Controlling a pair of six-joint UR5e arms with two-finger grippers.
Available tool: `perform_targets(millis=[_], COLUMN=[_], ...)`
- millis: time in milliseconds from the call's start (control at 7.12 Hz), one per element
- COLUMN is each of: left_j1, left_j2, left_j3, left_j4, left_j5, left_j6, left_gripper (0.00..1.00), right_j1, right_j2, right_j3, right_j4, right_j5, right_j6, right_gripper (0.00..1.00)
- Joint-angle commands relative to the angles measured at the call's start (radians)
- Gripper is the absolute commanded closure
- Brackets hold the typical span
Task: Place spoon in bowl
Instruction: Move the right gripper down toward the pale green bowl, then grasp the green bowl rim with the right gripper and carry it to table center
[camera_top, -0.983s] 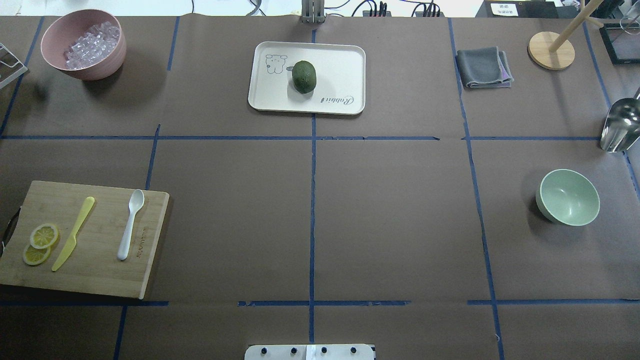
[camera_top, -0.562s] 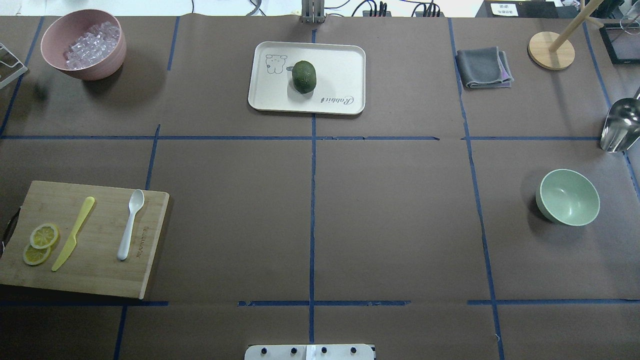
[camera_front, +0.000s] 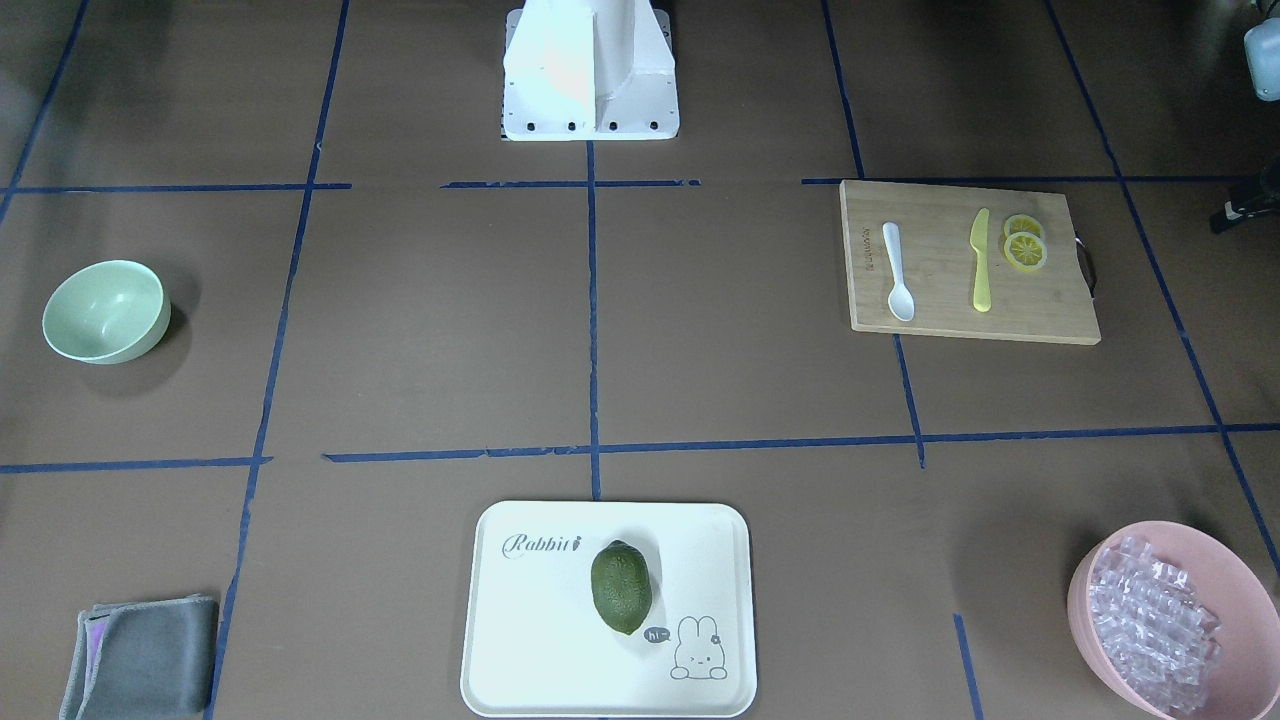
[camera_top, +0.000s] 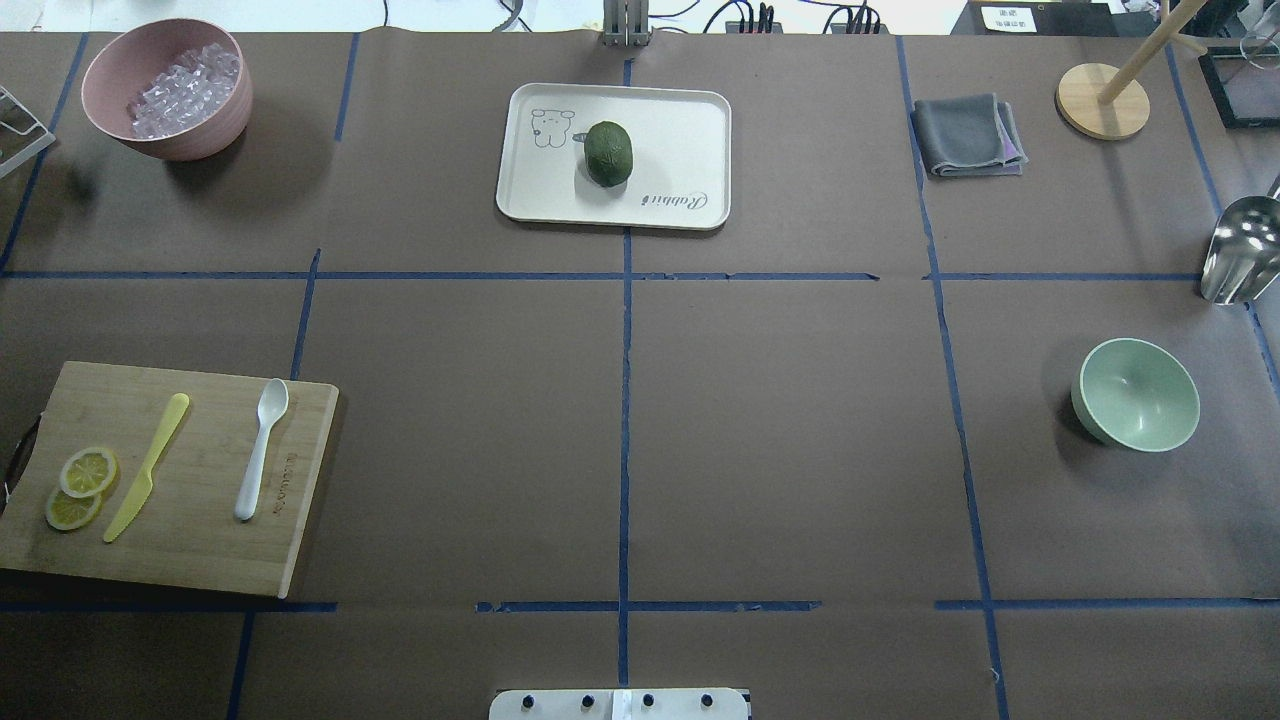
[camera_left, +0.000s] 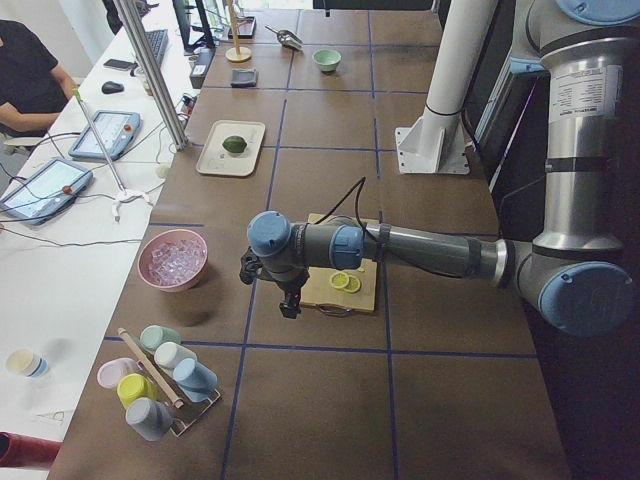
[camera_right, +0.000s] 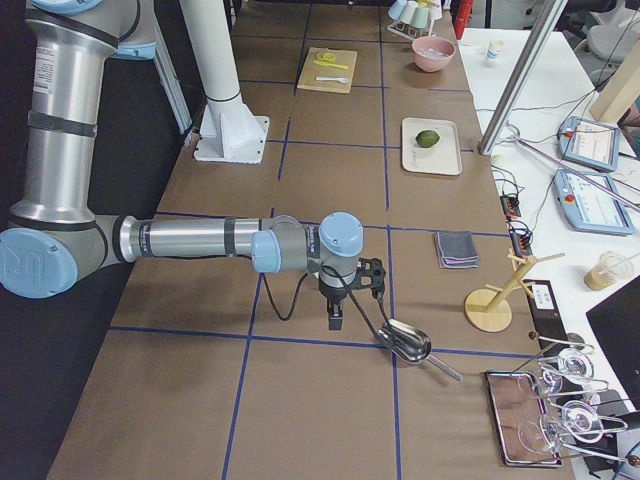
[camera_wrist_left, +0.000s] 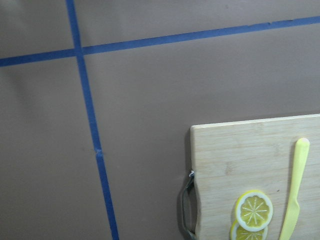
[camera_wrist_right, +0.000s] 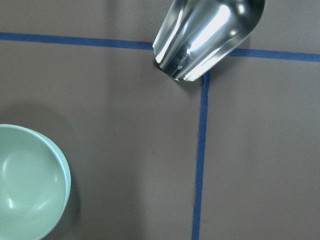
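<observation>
The white spoon (camera_top: 260, 450) lies on a wooden cutting board (camera_top: 200, 560) at the table's left, scoop pointing away from me; it also shows in the front view (camera_front: 896, 272). The mint-green bowl (camera_top: 1136, 394) stands empty at the far right, and shows in the right wrist view (camera_wrist_right: 25, 180). My left gripper (camera_left: 290, 300) hangs just off the board's outer end, seen in the left side view and the front view. My right gripper (camera_right: 335, 318) hangs near the table's right end, seen in both side views. I cannot tell whether either is open or shut.
A yellow knife (camera_top: 148, 465) and lemon slices (camera_top: 80, 485) share the board. A pink bowl of ice (camera_top: 167, 88), a tray (camera_top: 680, 130) with a green fruit (camera_top: 608, 153), a grey cloth (camera_top: 968, 135) and a metal scoop (camera_top: 1240, 250) stand around.
</observation>
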Motion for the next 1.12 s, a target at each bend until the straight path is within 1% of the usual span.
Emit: perform_targets(millis=[0,140,421,562,702,843,983], left_j1=[0.005,0.005,0.014,0.014,0.014,0.014,0.014], left_j2=[0.000,0.000,0.000,0.000,0.000,0.000,0.001], left_j3=[-0.018,-0.043,-0.044,-0.044,-0.046,-0.046,-0.044], left_j4=[-0.006,-0.006,-0.005,-0.005,-0.006,-0.006,-0.005], left_j5=[-0.001,0.005,0.008,0.011,0.011,0.011,0.011], left_j6=[-0.007,-0.010,-0.009,-0.007,-0.007,-0.007,-0.006], left_gripper=[0.00,0.00,0.00,0.00,0.00,0.00,0.00], right_j1=[-0.120,-0.156,-0.243,-0.257,-0.300,-0.306,-0.309], right_j2=[0.014,0.032,0.052,0.051,0.052,0.057,0.058], right_j3=[-0.048,-0.085,-0.131,-0.142,-0.165,-0.177,-0.177], right_j4=[0.171,0.214,0.348,0.382,0.383,0.386,0.384], right_j5=[-0.001,-0.001,-0.003,0.000,-0.006,-0.001,0.000], right_j6=[0.166,0.202,0.335,0.354,0.352,0.352,0.361], right_gripper=[0.02,0.03,0.04,0.05,0.09,0.31,0.76])
